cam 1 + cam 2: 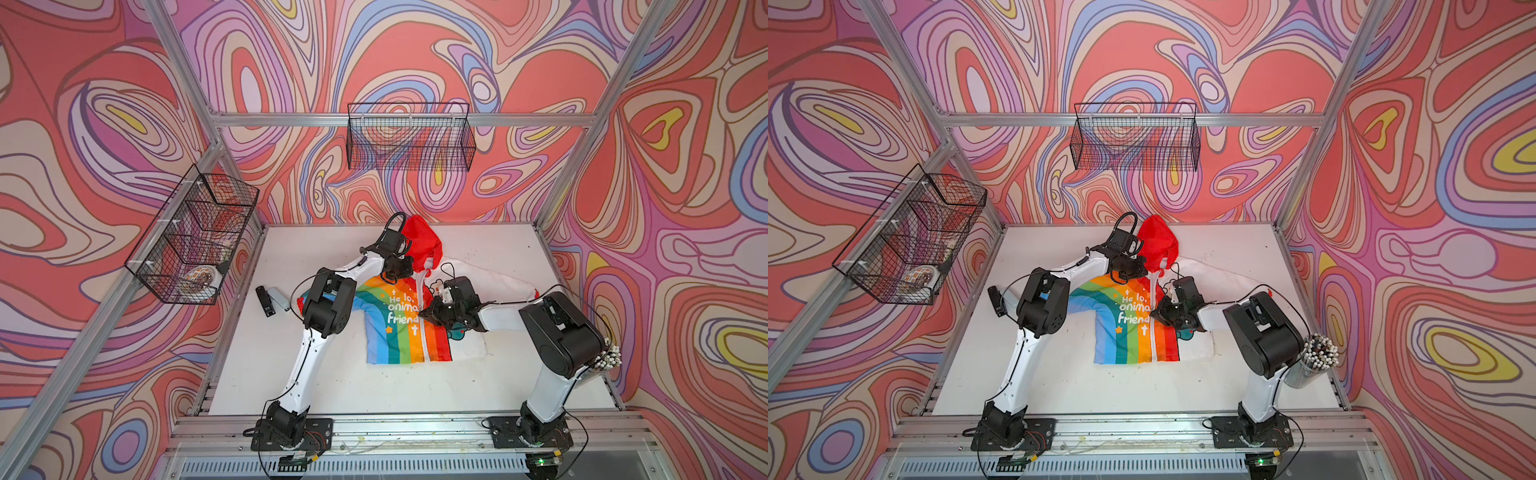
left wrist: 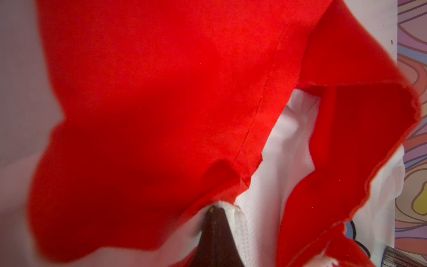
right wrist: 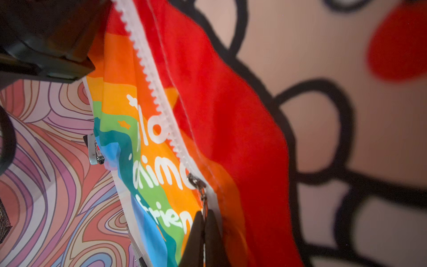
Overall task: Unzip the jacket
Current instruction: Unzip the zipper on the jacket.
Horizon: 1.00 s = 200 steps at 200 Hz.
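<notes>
Mid-table, on the small rainbow-and-white hooded jacket (image 1: 390, 332): left gripper (image 2: 213, 213) clenched on its white collar edge, right gripper (image 3: 204, 220) pinching the silver metal zipper pull (image 3: 198, 185).

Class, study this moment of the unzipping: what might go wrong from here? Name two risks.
1. The right gripper pinches only the thin pull tab hanging off the slider, so the tab may slip out.
2. The left gripper holds just a small pinch of the jacket at the collar. If that grip gives, the fabric may bunch and slide along instead of unzipping.
</notes>
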Motion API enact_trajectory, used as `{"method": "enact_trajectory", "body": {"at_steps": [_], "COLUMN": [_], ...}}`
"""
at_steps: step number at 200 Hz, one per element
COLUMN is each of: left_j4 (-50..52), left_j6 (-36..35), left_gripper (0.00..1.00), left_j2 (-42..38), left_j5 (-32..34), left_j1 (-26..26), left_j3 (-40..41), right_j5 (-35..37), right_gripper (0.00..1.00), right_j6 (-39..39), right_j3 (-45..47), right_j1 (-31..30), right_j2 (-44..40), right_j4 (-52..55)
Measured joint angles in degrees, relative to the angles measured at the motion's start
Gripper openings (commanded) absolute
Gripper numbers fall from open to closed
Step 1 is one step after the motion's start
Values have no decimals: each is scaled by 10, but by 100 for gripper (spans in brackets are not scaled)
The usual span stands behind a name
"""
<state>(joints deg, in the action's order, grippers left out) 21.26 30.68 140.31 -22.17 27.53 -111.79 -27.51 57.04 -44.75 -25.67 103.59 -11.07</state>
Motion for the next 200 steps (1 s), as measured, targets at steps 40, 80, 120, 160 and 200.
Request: {"method": "enact_trajectory", "body": {"at_steps": [40,80,120,160,200], "left_j4": [0,0,0,0,0], "left_j6": [0,0,0,0,0], "left_gripper": [1,1,1,1,1], "left_j2": [0,0,0,0,0], "left_j5": [-1,-2,-2,-2,-2], "left_j1": [0,0,0,0,0], "left_j3": [-1,-1,-1,-1,-1], "right_j5": [5,12,16,18,24], "right_gripper": [0,0,0,0,0], "right_j6": [1,3,3,3,5], "right_j3": [13,35,48,58,62], "right_j1": [-7,-16,-21,-31,-47], "right_j2": [-14,-49,-66,-80,-88], "right_j4": [6,31,48,59,65]}}
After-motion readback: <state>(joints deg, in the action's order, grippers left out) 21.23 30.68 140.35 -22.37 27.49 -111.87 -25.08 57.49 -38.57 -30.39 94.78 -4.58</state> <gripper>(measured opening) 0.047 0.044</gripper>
